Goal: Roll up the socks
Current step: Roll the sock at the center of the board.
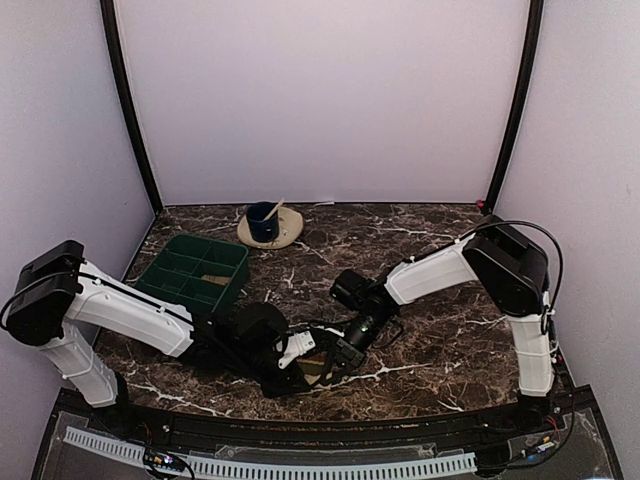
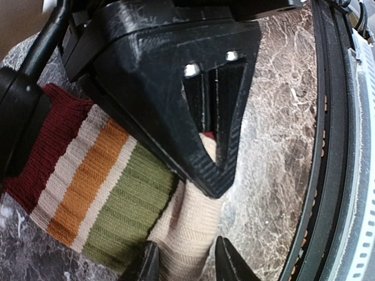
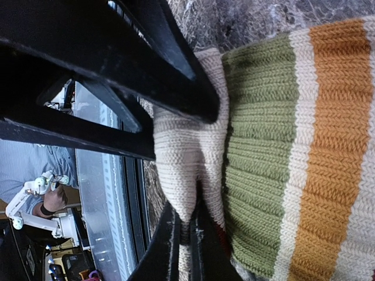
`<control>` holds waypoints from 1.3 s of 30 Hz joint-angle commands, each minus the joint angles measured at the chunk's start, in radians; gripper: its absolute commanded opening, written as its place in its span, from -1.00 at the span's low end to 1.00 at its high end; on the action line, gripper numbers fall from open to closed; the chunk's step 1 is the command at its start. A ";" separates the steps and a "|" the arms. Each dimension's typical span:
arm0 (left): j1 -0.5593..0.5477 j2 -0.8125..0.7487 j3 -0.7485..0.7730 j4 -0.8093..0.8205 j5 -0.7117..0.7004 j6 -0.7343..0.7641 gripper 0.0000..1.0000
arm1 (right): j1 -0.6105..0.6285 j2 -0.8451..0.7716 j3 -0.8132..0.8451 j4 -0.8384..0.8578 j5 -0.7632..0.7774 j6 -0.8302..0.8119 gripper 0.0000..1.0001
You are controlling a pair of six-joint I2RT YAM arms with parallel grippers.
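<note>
The socks [image 2: 105, 193] are getting crowded: right gripper [image 3: 186, 246] is pinching the tan end, left gripper [image 2: 186, 263] is open around it. The green tray [image 1: 241, 268] is holding something tan [image 1: 214, 278], blue cup [image 1: 263, 222] is sitting behind.

Socks [image 2: 111, 193]: knitted in ribbed cloth, matt. Counter [image 2: 275, 129]: finished in dark, veined, marble-look surface, faintly glossy. Left tool [image 2: 187, 264] and right tool [image 3: 186, 246]: made of black plastic, matt, finely layered. Tray [image 1: 190, 272]: made of green plastic.
</note>
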 commanded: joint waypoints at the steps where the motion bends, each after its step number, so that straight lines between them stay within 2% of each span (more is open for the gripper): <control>1: -0.005 0.025 0.026 -0.043 -0.032 0.019 -0.34 | -0.006 0.037 0.002 -0.041 0.037 -0.014 -1.00; 13: -0.005 0.057 0.051 -0.063 0.012 0.040 -0.84 | -0.008 0.042 0.001 -0.048 0.063 -0.008 -1.00; 18: -0.005 0.077 0.070 -0.095 0.062 0.044 -0.96 | -0.015 0.030 -0.007 -0.035 0.095 0.013 -0.96; 23: -0.001 0.102 0.111 -0.159 0.128 0.044 -1.00 | -0.039 -0.030 -0.074 0.055 0.126 0.079 -0.68; 28: 0.012 0.118 0.133 -0.198 0.177 0.040 -1.00 | -0.066 -0.089 -0.163 0.180 0.116 0.157 -0.61; 39: 0.039 0.147 0.169 -0.253 0.271 0.021 -1.00 | -0.103 -0.154 -0.266 0.330 0.133 0.260 -0.52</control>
